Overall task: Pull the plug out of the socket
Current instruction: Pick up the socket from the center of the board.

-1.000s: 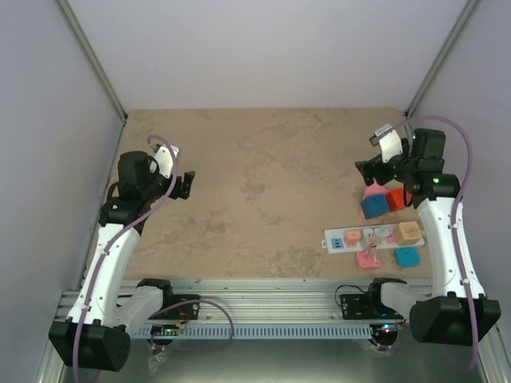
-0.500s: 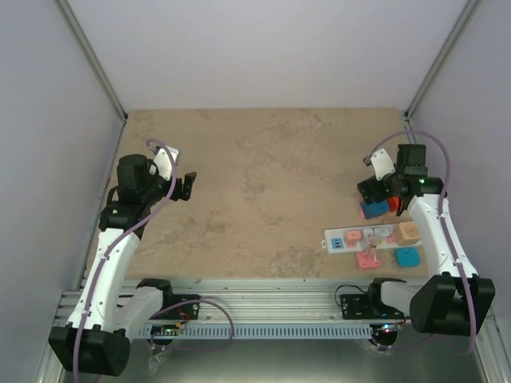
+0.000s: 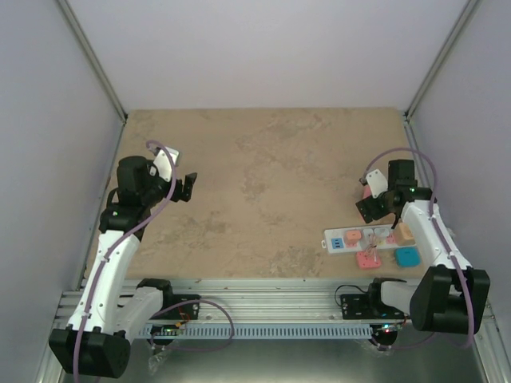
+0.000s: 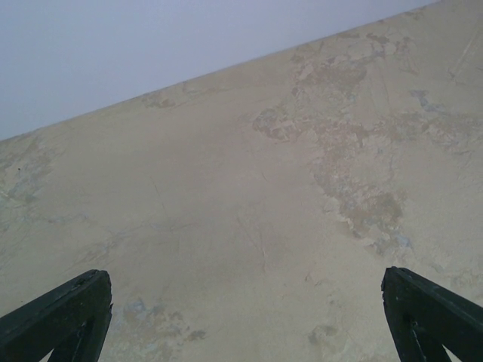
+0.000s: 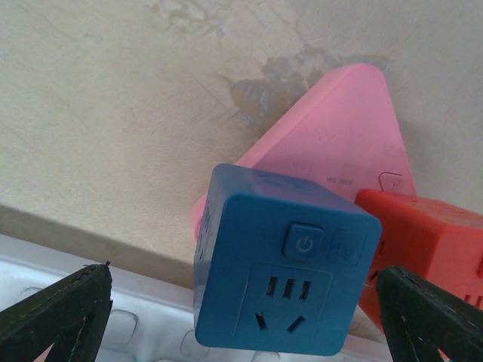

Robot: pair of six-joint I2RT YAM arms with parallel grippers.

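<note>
right hand (image 5: 241, 275) spread wide, blue cube plug (image 5: 283, 264) between fingers (image 5: 53, 309), not pinched; power strip (image 5: 151, 317) lower left; left hand (image 4: 245, 275) spread too

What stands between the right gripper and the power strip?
A blue cube adapter sits straight ahead of the open right gripper, partly overlapping the power strip in the right wrist view. A pink triangular block and red cube sit behind it.
</note>
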